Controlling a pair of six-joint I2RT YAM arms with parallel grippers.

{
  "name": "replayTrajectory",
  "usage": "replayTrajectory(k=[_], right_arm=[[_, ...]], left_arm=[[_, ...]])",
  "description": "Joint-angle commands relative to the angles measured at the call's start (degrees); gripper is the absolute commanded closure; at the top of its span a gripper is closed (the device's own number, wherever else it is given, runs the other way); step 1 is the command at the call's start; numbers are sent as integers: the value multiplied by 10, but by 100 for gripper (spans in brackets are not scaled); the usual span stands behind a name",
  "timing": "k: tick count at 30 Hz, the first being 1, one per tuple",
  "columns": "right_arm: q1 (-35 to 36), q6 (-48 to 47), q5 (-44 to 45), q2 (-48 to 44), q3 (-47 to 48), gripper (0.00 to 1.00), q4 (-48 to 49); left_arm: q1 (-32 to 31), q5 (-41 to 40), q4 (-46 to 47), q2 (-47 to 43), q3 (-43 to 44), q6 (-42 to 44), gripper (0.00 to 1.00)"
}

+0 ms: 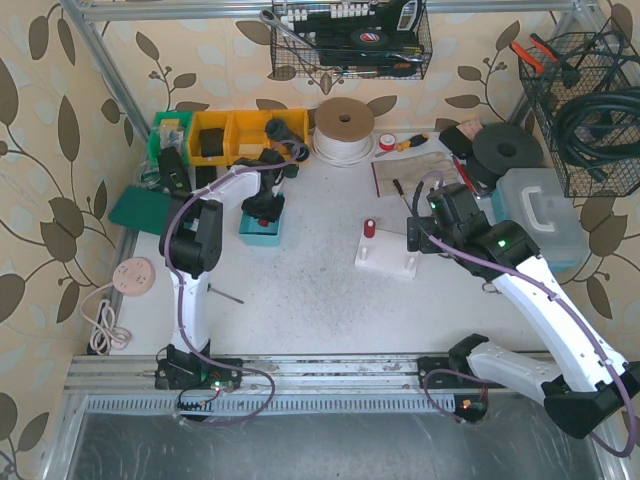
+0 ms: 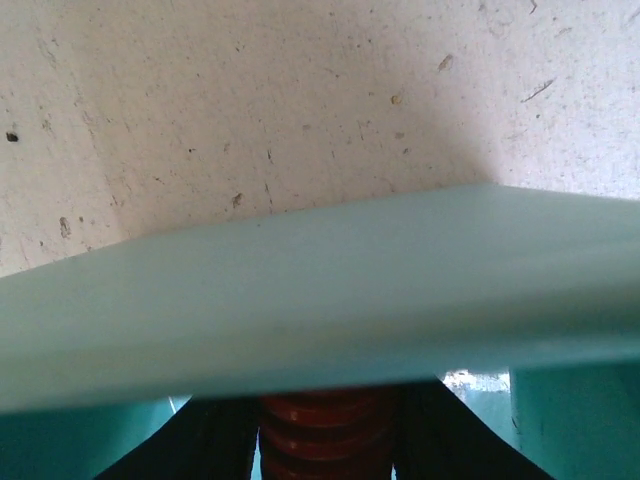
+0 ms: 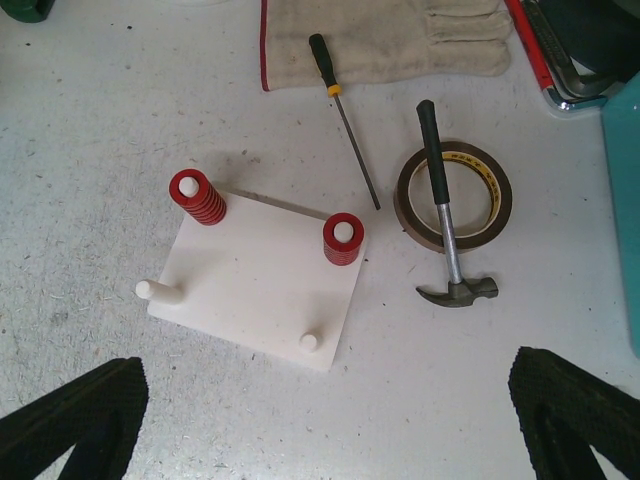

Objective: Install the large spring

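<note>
Two black fingers [image 2: 215,452] of the left end effector [image 2: 327,418] were closed on the large spring [image 2: 325,452], whose red coils sat pinched between them at the bottom edge of the left wrist view. Just ahead of those fingers the pale rim of a teal bin [image 2: 320,300] crossed the whole view on a slight tilt and hid the upper part of the spring. Past the rim lay the speckled white surface [image 2: 300,100].

The right end effector [image 3: 326,400] stood wide open and held nothing, its dark fingertips showing only in the two bottom corners of its own view. Just ahead of it, between the lines of the fingers, a white base plate [image 3: 250,290] lay flat on the surface with a peg at each corner. The near-right peg [image 3: 310,342] and the near-left peg [image 3: 148,290] were bare. On the far-right peg sat a shorter red spring [image 3: 343,240], and on the far-left peg a taller red spring [image 3: 197,197]. To the right of the plate a hammer [image 3: 445,220] lay across a roll of tape [image 3: 404,200], head toward the end effector. Farther ahead lay a screwdriver [image 3: 324,62], its tip pointing back toward the plate, and beyond it a pale work glove [image 3: 400,40].

From above, the bin lay well to the left of the plate, the two end effectors well apart.
</note>
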Motion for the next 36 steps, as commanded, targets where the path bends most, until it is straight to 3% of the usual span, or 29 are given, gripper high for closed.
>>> replayTrajectory(k=[1, 10, 25, 32, 36], right_arm=[[-3, -7, 5, -2, 12, 3, -5], [-4, -10, -7, 0, 21, 3, -5], [-6, 4, -53, 15, 64, 0, -20], [-15, 5, -126, 66, 114, 1, -27], [-46, 28, -202, 117, 169, 9, -30]], left_arm=[[0, 11, -39, 4, -15, 6, 60], [0, 14, -41, -44, 20, 17, 84], [0, 8, -63, -161, 59, 12, 91], [0, 100, -43, -207, 64, 6, 95], [-1, 206, 1, -219, 50, -9, 95]])
